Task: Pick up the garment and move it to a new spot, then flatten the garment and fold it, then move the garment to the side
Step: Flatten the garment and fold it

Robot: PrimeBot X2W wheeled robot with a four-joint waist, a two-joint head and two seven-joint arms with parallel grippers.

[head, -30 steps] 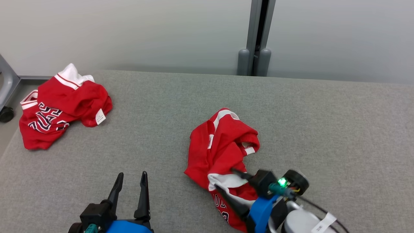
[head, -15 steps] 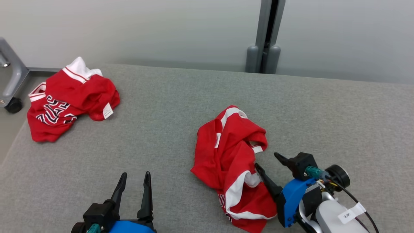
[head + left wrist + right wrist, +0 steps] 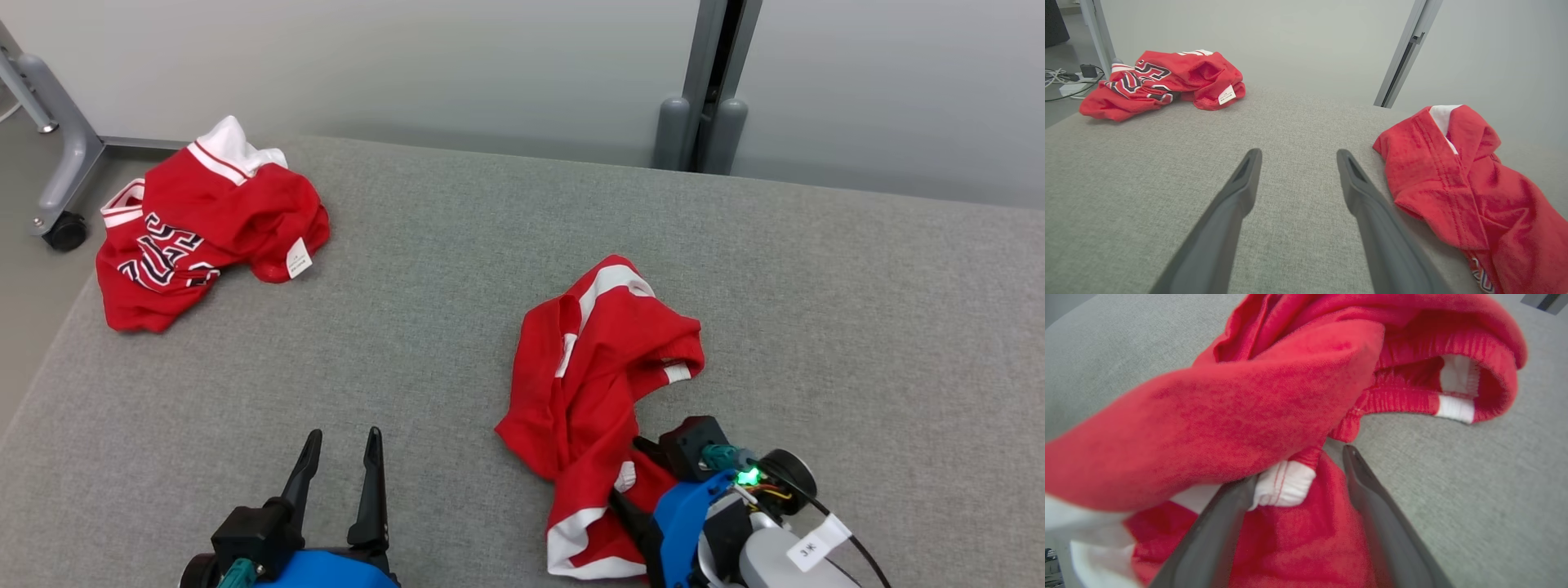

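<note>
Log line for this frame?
left gripper: open, over table | right gripper: open, astride garment fold | second garment: crumpled, far-left corner

The left gripper (image 3: 1298, 152) hung low over the grey table (image 3: 1167, 163), its two dark fingers spread apart with only bare cloth between them. Just beside the finger on the view's right lay the garment (image 3: 1457, 175) in a crumpled red heap, a white patch showing at its far end. Well apart from it, at the table's far left corner, sat a second red jersey (image 3: 1163, 81) – black-and-white lettering on it, and a small white tag (image 3: 1227, 94) turned outward. Behind stood a pale wall (image 3: 1290, 36) with a slanting metal post (image 3: 1404, 53). Cables (image 3: 1065, 81) lay on the floor at the left.
</note>
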